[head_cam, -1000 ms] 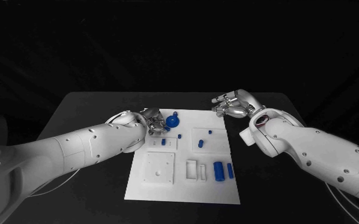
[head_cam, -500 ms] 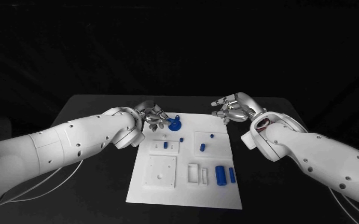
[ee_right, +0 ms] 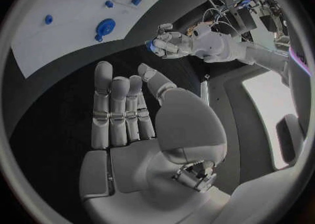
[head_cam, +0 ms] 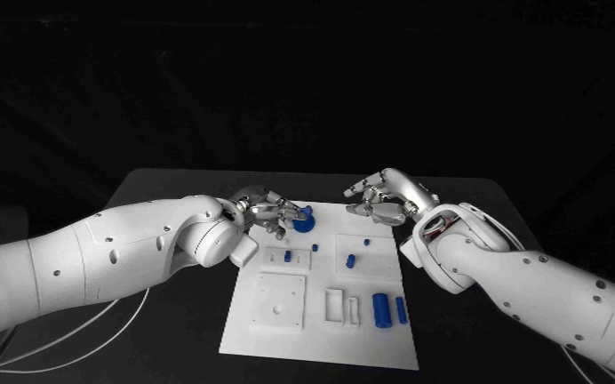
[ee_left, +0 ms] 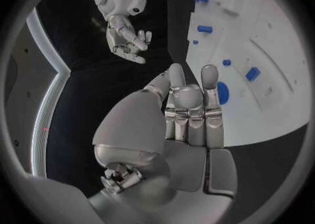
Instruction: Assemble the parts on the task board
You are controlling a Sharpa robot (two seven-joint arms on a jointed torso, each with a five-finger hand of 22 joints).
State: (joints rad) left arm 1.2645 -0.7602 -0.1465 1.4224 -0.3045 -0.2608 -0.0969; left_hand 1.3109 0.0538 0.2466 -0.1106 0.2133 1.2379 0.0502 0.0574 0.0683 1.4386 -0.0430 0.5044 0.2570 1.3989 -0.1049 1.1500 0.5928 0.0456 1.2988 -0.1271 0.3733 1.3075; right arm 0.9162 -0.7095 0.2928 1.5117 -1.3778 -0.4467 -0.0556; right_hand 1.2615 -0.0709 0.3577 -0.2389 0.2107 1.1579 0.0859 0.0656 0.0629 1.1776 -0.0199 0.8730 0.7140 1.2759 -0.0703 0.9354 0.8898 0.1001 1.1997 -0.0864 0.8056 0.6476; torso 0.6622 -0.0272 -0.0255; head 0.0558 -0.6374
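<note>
The left hand holds a small blue part; the right hand holds nothing. The silver left hand [head_cam: 266,209] hovers at the far left corner of the flat white task board [head_cam: 385,331], its fingers straight and side by side in its own wrist view, with the round blue knob-like part [head_cam: 302,220] lying on the board just beyond the fingertips; whether any fingertip touches it cannot be told. The silver right hand [head_cam: 385,196] hangs open over the black counter [head_cam: 154,188] just past the board's far right edge, fingers straight and a little apart, near no part. Farther out on the board lie small blue pegs [head_cam: 350,260] around the raised white blocks in the middle, and two longer blue cylinders [head_cam: 380,308] near the right edge toward the robot. By my judgement the step in hand is the left hand's carrying of the small blue part, already grasped and lifted.
</note>
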